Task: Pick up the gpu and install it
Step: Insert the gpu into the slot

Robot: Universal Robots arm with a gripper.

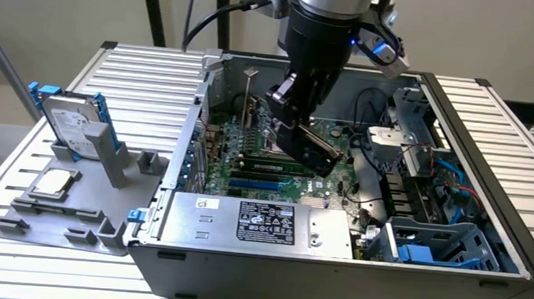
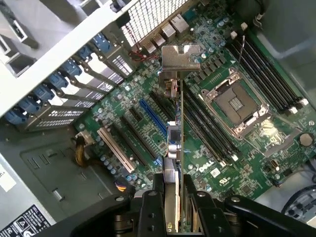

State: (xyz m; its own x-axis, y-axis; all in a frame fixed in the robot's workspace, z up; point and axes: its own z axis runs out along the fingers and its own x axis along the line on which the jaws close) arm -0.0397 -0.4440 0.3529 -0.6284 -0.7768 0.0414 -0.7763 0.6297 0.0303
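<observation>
My gripper [image 2: 176, 197] is shut on the gpu [image 2: 178, 118], which the wrist view shows edge-on, with its silver end bracket [image 2: 180, 57] at the far end from the fingers. The card hangs above the green motherboard [image 2: 237, 59], over the row of expansion slots that includes a blue slot [image 2: 153, 118], and is not seated in one. In the exterior view the gripper [image 1: 292, 120] is inside the open computer case [image 1: 486, 154], holding the tilted gpu [image 1: 317, 151] over the motherboard [image 1: 248, 163].
Slot covers with blue clips [image 2: 59, 79] line the case's rear wall. Black memory slots [image 2: 261, 74] flank the CPU socket [image 2: 234, 106]. The power supply [image 1: 254, 221] sits along the case's near side in the exterior view. At the exterior view's left, a grey holder [image 1: 63, 207] carries a hard drive [image 1: 68, 115].
</observation>
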